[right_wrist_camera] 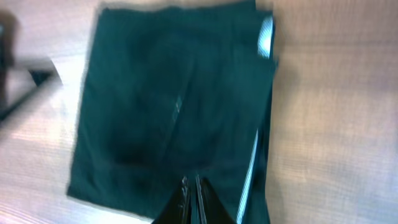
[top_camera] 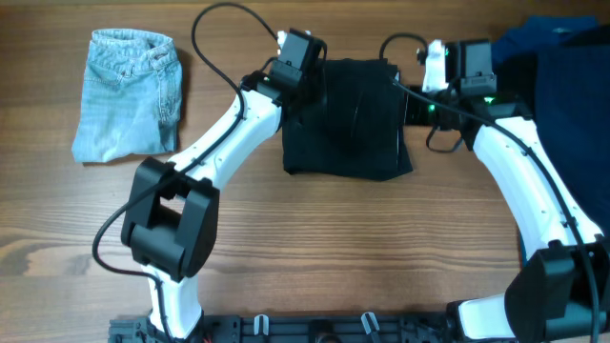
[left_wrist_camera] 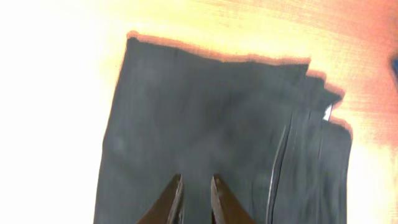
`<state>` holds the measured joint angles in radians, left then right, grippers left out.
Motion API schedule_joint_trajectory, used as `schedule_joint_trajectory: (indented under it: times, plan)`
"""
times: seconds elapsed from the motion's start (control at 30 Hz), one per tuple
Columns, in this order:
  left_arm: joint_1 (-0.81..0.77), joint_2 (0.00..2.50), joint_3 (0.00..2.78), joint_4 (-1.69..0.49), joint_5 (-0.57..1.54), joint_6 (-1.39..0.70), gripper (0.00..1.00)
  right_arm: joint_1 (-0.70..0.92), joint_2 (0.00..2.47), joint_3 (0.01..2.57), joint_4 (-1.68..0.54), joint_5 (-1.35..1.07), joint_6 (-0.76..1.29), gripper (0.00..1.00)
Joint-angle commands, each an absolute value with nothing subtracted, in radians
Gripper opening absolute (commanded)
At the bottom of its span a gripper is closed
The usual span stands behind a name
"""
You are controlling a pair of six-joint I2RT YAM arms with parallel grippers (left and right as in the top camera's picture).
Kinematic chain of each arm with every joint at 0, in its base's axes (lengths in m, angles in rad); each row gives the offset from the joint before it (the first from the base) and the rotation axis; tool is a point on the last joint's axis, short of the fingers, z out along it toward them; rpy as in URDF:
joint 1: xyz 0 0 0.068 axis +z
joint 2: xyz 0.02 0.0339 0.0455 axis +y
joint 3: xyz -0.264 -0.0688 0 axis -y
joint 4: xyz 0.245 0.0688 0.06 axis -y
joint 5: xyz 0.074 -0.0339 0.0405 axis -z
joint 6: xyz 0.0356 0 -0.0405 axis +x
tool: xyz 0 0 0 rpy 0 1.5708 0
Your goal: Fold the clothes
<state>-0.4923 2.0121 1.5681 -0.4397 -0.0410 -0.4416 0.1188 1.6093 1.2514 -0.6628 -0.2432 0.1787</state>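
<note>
The black shorts (top_camera: pixel 348 119) lie folded into a rough square at the middle of the table (top_camera: pixel 315 248), toward its far edge, and both my hands hover above them from opposite sides. My left gripper (left_wrist_camera: pixel 196 200) hangs over the left edge of the fabric, its fingers a narrow slit apart, with nothing that I can see pinched between them. My right gripper (right_wrist_camera: pixel 192 198) hovers above the right edge, pressed fully together. I cannot tell whether any cloth is caught in it.

From the wrist views, stacked layers show along one side of the fold, and a strip of whitish lining (left_wrist_camera: pixel 328 112) peeks out at a corner.

The light-blue denim (top_camera: pixel 129 95) lies folded near the far left corner, well apart from the shorts. A dark blue garment (top_camera: pixel 562 67) fills the far right corner, just beside my right wrist.

Both arms reach forward from the near edge and bend inward at the elbows. A black cable (top_camera: pixel 419 95) from the right arm crosses the shorts' right corner.
</note>
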Motion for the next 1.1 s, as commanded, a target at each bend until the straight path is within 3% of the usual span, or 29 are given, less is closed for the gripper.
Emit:
schedule_joint_trajectory:
  times: [0.0,0.37,0.6,0.77,0.87,0.93,1.07]
  plan:
    - [-0.451,2.088,1.569,-0.324,-0.073,-0.427,0.17,0.124,1.654,1.168,-0.668,-0.259,0.186,0.04]
    - [-0.422,2.283,1.569,-0.111,-0.062,-0.453,0.19,0.126,1.735,0.95,-0.535,-0.324,0.213,0.04]
    - [-0.417,2.386,1.569,-0.081,-0.057,-0.453,0.19,0.126,1.74,0.887,-0.532,-0.146,0.385,0.04]
    - [-0.406,2.355,1.584,-0.079,-0.057,-0.448,0.18,0.126,1.744,0.884,-0.519,-0.126,0.396,0.05]
    - [-0.402,2.241,1.607,-0.115,-0.059,-0.417,0.2,0.126,1.744,0.884,-0.516,-0.125,0.395,0.04]
    - [-0.394,2.143,1.61,-0.175,-0.058,-0.419,0.26,0.126,1.744,0.884,-0.516,-0.126,0.396,0.04]
    - [-0.373,1.979,1.61,-0.45,-0.056,-0.434,0.32,0.126,1.744,0.884,-0.517,-0.126,0.395,0.05]
